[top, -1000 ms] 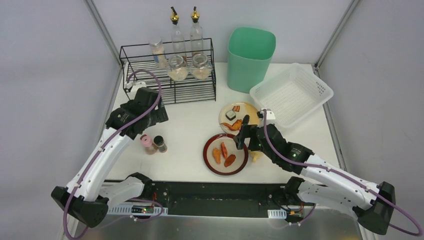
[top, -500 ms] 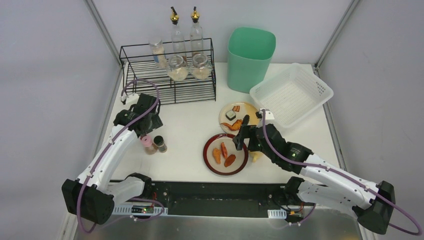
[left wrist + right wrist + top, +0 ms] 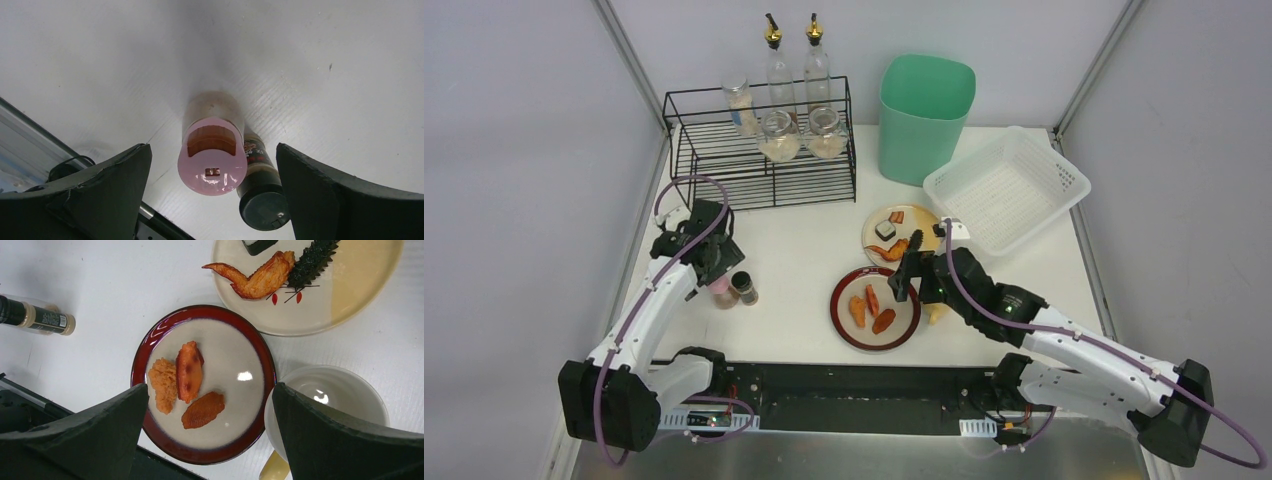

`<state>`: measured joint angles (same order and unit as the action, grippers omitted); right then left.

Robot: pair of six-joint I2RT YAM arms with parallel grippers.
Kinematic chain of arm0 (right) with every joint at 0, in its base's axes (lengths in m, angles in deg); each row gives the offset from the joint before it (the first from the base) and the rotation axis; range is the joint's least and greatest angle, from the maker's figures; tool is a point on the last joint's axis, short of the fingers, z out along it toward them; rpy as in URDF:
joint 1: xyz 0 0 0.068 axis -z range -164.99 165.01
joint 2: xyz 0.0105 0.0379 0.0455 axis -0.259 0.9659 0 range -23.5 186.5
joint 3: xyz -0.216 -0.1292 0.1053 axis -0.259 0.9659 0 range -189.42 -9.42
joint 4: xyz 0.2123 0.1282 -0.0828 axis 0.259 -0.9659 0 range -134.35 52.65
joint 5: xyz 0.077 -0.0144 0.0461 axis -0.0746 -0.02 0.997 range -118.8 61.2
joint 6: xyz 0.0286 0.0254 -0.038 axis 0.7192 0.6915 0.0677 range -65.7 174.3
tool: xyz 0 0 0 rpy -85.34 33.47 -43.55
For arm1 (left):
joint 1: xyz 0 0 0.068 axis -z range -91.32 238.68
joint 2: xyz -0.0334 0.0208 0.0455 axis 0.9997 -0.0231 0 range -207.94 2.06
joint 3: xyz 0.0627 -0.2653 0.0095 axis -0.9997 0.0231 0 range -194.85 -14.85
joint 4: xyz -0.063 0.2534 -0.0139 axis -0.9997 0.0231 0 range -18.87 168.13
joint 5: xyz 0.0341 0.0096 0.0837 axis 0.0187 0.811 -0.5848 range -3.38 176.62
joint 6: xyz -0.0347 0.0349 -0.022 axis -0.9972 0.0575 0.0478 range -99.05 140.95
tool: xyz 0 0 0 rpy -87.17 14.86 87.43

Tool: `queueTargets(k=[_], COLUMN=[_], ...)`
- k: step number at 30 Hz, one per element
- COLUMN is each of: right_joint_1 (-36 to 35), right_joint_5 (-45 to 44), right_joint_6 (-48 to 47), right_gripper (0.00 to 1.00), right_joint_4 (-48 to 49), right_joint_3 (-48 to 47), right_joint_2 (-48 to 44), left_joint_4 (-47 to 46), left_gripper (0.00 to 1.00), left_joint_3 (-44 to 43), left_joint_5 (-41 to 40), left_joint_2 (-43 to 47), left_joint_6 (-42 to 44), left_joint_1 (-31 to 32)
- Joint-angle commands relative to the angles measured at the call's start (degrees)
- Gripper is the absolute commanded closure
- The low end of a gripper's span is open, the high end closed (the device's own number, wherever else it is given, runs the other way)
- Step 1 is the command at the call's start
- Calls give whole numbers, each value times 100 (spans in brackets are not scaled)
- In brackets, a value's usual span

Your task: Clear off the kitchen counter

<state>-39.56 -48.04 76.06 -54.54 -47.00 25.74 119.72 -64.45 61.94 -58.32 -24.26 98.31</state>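
Observation:
On the white kitchen counter a pink-lidded shaker and a dark-lidded shaker stand side by side, touching or nearly so. My left gripper is open right above them. In the left wrist view the pink-lidded shaker is between the jaws and the dark-lidded shaker is just inside the right finger. My right gripper is open above a red-rimmed plate that holds three fried pieces. In the right wrist view that plate lies between the jaws of my right gripper.
A cream plate with a chicken wing lies behind the red one. A white cup with a yellow handle stands to its right. At the back are a black wire rack with jars and bottles, a green bin and a white mesh basket.
My left gripper has moved from beside the rack toward the near side and now stands over the two shakers. The right arm has barely moved.

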Motion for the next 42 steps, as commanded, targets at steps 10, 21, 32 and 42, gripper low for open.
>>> queueTargets(k=[10,21,32,42], right_joint_1=[-9,-9,-8,-19], right_joint_5=[21,11,3,23], right_joint_6=[-40,-39,-31,-21], right_gripper=[1,1,1,1], right_joint_4=[139,133,133,138], right_joint_3=[-63,-54,-48,-56], right_joint_2=[16,-29,-46,-3], left_joint_4=[-64,-181,-275,-39], left_gripper=[10,43,93,100], left_joint_3=[317,354,269,-932], left_joint_5=[158,164,314,178], left_joint_2=[264,227,409,347], left_joint_6=[-513,-438,-238,374], left_joint_1=[-100,-203,-368,-383])
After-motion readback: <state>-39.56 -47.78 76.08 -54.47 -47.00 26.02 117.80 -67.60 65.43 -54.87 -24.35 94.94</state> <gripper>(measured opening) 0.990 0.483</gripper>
